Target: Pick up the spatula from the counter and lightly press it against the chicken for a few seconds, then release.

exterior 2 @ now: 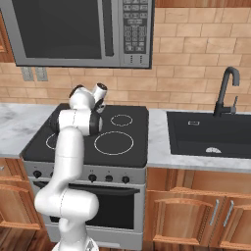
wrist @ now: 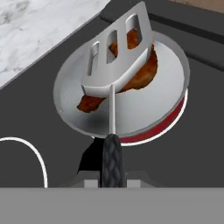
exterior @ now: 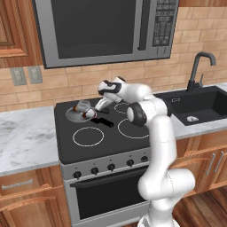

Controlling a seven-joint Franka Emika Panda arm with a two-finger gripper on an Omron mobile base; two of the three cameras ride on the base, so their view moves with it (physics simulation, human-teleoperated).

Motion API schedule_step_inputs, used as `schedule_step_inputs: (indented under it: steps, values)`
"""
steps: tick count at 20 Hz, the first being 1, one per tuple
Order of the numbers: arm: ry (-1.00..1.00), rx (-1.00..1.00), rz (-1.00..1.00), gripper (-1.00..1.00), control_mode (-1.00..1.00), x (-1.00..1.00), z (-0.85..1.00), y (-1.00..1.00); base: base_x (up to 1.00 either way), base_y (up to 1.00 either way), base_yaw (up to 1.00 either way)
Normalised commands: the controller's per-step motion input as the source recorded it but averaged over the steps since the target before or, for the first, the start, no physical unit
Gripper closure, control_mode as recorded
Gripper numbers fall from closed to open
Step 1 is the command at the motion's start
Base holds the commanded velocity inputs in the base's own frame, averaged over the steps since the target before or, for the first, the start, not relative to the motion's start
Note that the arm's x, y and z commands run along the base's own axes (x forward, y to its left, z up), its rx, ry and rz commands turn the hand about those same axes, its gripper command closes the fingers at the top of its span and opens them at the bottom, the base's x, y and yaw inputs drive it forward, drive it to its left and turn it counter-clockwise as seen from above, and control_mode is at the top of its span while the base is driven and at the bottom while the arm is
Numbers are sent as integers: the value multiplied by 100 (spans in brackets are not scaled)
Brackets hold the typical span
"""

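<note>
A slotted metal spatula (wrist: 117, 59) is held with its blade tilted over the browned chicken (wrist: 142, 74) in a silver pan (wrist: 131, 113) on the stove's back-left burner. The spatula's dark handle (wrist: 112, 157) runs down into my gripper (wrist: 112, 178), which is shut on it. In the left base view the gripper (exterior: 95, 111) reaches over the pan (exterior: 72, 114) with the spatula blade (exterior: 82, 106) tilted down into it. The blade hides part of the chicken.
The pan's black handle (exterior: 103, 122) points toward the stove's middle. A microwave (exterior: 106, 29) hangs above the black cooktop (exterior 2: 122, 135). A marble counter (exterior: 24, 137) lies to the left; a sink (exterior 2: 211, 132) with a dark faucet (exterior 2: 226, 90) is to the right.
</note>
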Motion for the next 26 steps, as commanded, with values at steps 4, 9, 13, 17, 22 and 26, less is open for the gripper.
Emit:
schedule_step_inputs:
  steps: [4,9,13,17,22,26]
  values:
    - [5,0,0,100,-100,36,-15,7,0,0,0]
    - [3,0,0,100,-100,33,-13,9,0,0,0]
    - [1,0,0,100,-100,30,-4,5,0,0,0]
    - [1,0,0,100,-100,24,-3,2,0,0,0]
    - [2,0,0,100,-100,17,-6,0,0,0,0]
    - [4,0,0,100,-100,17,-13,2,0,0,0]
